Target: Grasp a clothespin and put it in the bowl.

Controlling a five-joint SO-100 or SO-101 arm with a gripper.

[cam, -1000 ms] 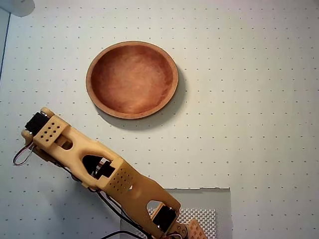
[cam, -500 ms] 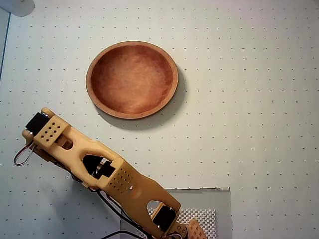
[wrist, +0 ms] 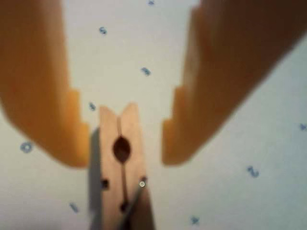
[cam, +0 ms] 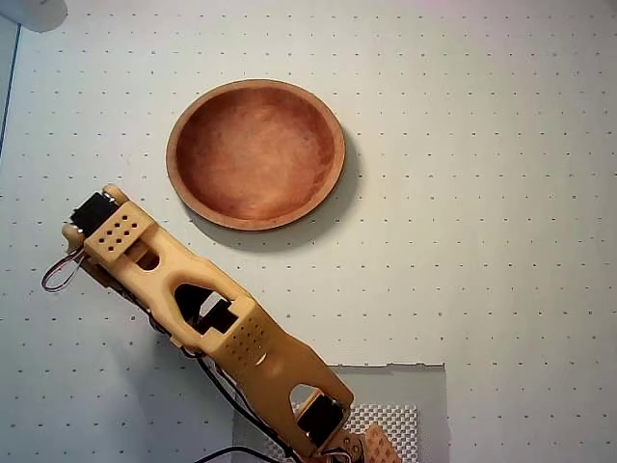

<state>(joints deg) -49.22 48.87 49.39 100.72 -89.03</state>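
Observation:
In the wrist view the pale wooden clothespin (wrist: 122,158) lies on the dotted mat between my two orange fingers. My gripper (wrist: 124,160) is open around it. A narrow gap separates it from each finger (wrist: 211,86). The overhead view shows the round reddish-brown bowl (cam: 255,152) at upper centre with nothing in it. My arm (cam: 193,309) reaches from the bottom edge up to the left, ending below and left of the bowl. It hides the fingers and the clothespin there.
A white dotted mat (cam: 482,193) covers the table. A grey perforated plate (cam: 395,420) sits at the arm's base on the bottom edge. A pale object (cam: 34,12) shows at the top left corner.
The arm's outer end has shifted up and slightly right, nearer the bowl. The bowl has not moved.

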